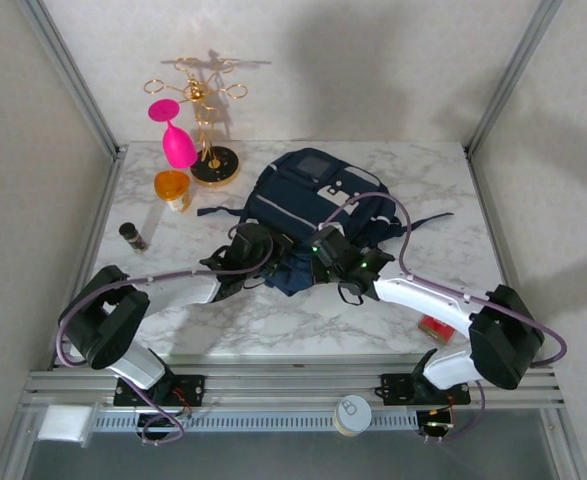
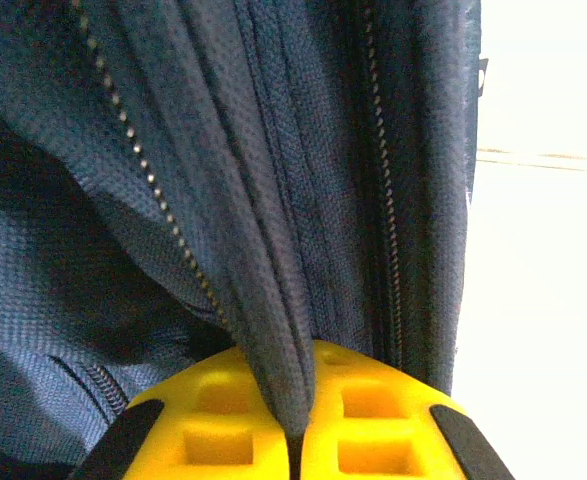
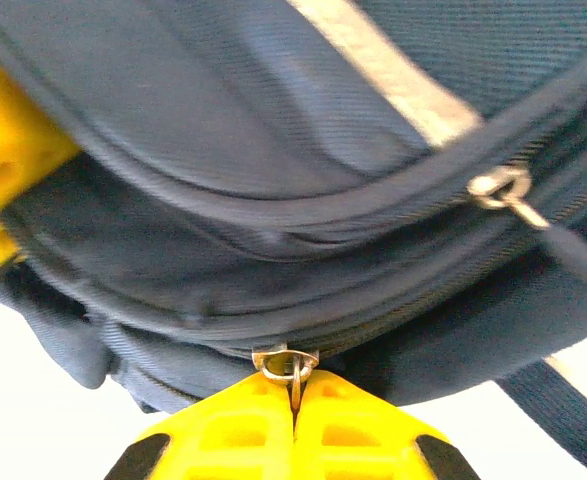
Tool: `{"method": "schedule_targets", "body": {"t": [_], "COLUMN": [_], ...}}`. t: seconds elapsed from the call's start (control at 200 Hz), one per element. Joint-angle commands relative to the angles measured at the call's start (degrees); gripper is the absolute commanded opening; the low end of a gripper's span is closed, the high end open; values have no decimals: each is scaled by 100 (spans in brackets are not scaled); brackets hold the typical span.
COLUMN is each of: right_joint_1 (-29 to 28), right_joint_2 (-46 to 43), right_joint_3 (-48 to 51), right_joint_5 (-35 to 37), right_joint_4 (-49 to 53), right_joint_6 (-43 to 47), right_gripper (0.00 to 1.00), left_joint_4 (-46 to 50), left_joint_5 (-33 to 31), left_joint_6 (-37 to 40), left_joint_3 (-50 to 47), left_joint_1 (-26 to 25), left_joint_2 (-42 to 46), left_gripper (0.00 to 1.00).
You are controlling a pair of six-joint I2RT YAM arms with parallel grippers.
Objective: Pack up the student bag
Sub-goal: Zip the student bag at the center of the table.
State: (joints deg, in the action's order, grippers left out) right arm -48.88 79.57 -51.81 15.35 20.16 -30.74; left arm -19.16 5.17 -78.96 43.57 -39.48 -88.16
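Pinching the student bag [image 1: 313, 195] at six o'clock, left gripper [image 2: 295, 440] likely anchors it; right gripper [image 3: 293, 412] clamps the zipper pull [image 3: 289, 364].

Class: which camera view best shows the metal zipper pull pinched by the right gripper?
The right wrist view: the zipper pull sits close up, clamped in the right gripper. In the top view it is too small to tell on the student bag; the left wrist view shows zipper teeth and pinched fabric.
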Motion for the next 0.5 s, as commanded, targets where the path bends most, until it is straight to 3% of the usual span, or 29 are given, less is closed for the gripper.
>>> {"method": "schedule_targets", "body": {"t": [0.0, 0.25, 0.496], "right_joint_1": [220, 557, 1190], "right_joint_2": [-368, -583, -536], "right_joint_3": [179, 196, 189], "right_joint_5": [381, 548, 390], "right_joint_4": [368, 717, 732], "right_joint_6": [-141, -75, 138], "right_gripper": [0, 0, 0], "left_joint_4": [655, 1384, 1678], "left_joint_5": [-196, -120, -7], "left_joint_6": [583, 1355, 1576], "left_joint_3": [-182, -401, -479], "left_joint_1": [275, 789, 1025], "left_joint_2": [445, 1155, 1530], "left_gripper": [0, 0, 0]}}
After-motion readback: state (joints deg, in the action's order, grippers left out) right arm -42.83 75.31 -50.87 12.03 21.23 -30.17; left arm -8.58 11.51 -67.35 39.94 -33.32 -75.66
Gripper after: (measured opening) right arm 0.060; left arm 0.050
